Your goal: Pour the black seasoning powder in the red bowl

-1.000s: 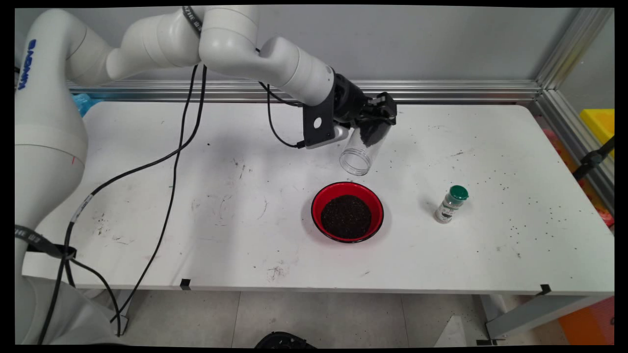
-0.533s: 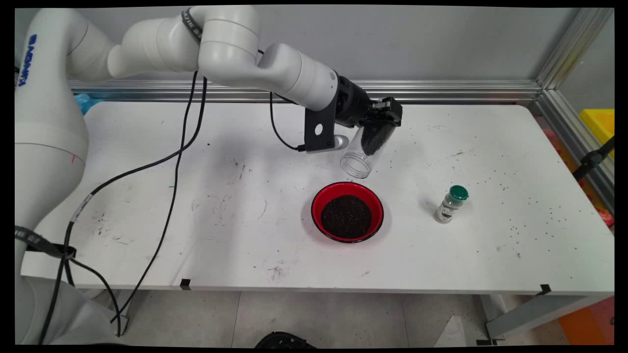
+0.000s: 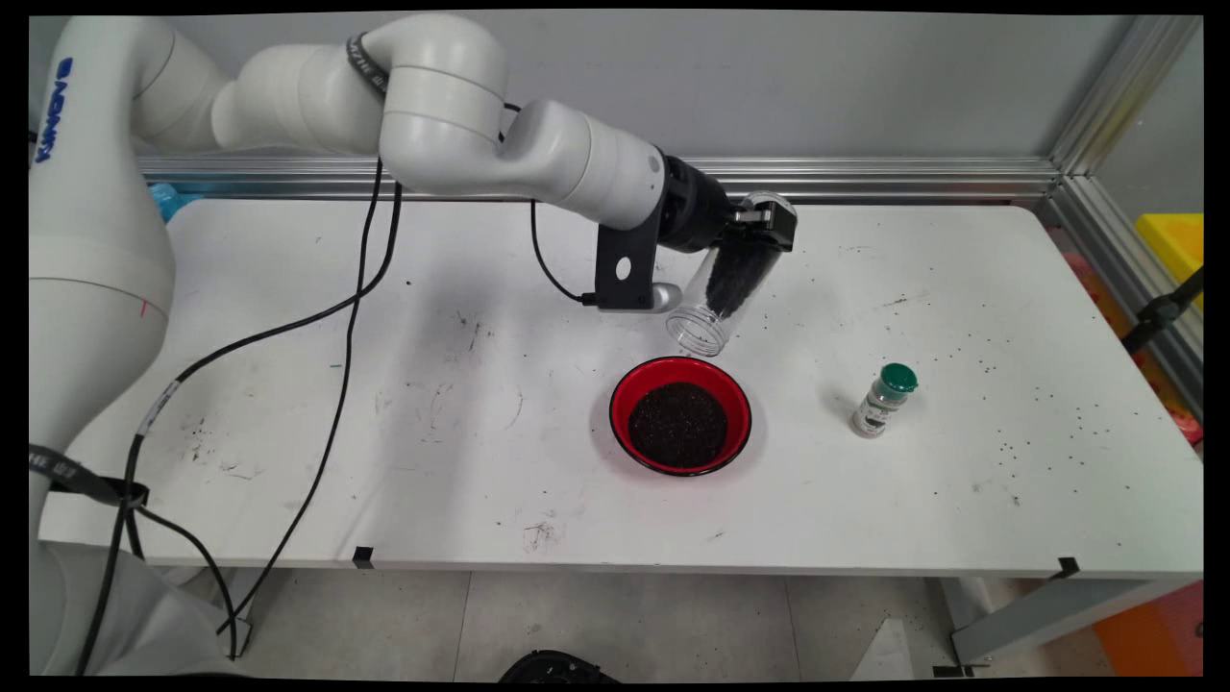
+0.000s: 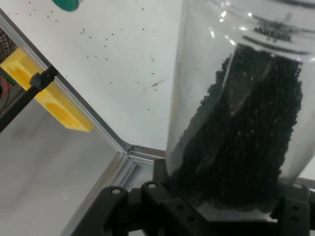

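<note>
The gripper (image 3: 759, 229), above centre of the frame, is clamped on the closed end of a clear jar (image 3: 725, 288) partly filled with dark granules (image 4: 246, 132). The jar tilts with its open mouth pointing down and left, held off the desk (image 3: 961, 481). Directly below the mouth sits a red bowl (image 3: 680, 415) holding dark granules; a green-capped spice bottle (image 3: 884, 400) stands well apart at right.

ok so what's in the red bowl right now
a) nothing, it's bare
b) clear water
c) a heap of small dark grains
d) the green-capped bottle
c: the red bowl holds a dark heap of small grains, like those in the clear jar that the gripper holds tilted above it; the green-capped bottle stands apart on the table to the bowl's right in the main view.
</note>
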### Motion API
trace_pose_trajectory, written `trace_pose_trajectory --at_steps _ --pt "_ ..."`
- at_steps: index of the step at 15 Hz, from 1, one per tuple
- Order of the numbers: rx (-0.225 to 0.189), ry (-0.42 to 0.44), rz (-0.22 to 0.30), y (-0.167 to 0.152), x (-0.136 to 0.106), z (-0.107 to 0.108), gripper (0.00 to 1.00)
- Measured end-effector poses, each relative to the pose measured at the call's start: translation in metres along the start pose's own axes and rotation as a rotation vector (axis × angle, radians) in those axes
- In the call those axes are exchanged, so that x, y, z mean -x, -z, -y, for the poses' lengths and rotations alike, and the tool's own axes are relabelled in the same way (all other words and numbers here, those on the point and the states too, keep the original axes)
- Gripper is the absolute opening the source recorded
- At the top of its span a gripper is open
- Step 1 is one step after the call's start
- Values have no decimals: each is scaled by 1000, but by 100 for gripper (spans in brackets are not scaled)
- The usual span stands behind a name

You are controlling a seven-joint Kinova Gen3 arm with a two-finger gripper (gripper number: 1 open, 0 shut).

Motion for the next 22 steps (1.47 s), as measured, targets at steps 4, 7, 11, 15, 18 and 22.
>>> trace_pose_trajectory --at_steps 4,7,11,15,18,22 --pt "7 -45 29 4 -5 2 0" --pt "13 -74 55 7 -8 4 0" --pt "17 -103 87 11 -10 5 0" --pt "19 -124 108 16 -12 7 0" --pt "17 -135 120 18 -13 8 0" --pt "12 -147 131 21 -15 10 0"
